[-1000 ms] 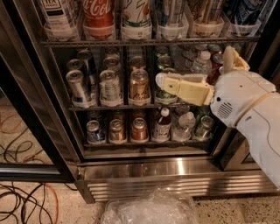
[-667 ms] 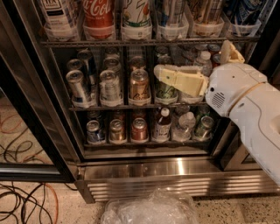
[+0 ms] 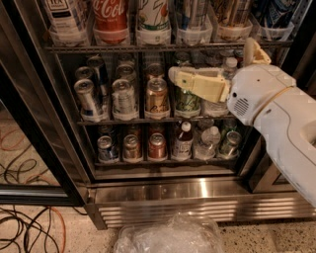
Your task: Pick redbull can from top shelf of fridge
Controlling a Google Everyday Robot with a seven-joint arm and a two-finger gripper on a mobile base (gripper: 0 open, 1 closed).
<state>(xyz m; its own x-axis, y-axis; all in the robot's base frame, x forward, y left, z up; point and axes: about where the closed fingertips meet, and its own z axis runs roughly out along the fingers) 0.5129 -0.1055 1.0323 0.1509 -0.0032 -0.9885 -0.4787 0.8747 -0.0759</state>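
The pick had not yet been made at the fridge [image 3: 197, 190], whose door appeared to stand open. At far left on the middle rack [image 3: 148, 120], slim silver cans [image 3: 88, 98] sat in their lanes. Above, the top shelf [image 3: 148, 48] carried a row of drinks in clear trays. A red Coca-Cola can [image 3: 111, 15] stood second from the left. Two lanes to its right was what appeared to be the redbull can [image 3: 192, 12], silver with blue panels, upright in its tray and cut off by the upper edge of the view. Nothing on that shelf looked disturbed.

By this reading only part of the approach was done. Left to do were the reach up to the top shelf, the grasp on the can and the draw out of its lane past close neighbours.

Below that can and slightly to its right in the view, the gripper [image 3: 174, 75] pointed leftward across the front of the middle rack, overlapping a green can [image 3: 187, 101] behind it. No can showed in its grasp. It was set fully open; whether it touched anything could not be told. To the right, the white arm [image 3: 281, 123] ran down toward the lower right corner, in front of the fridge's right side.
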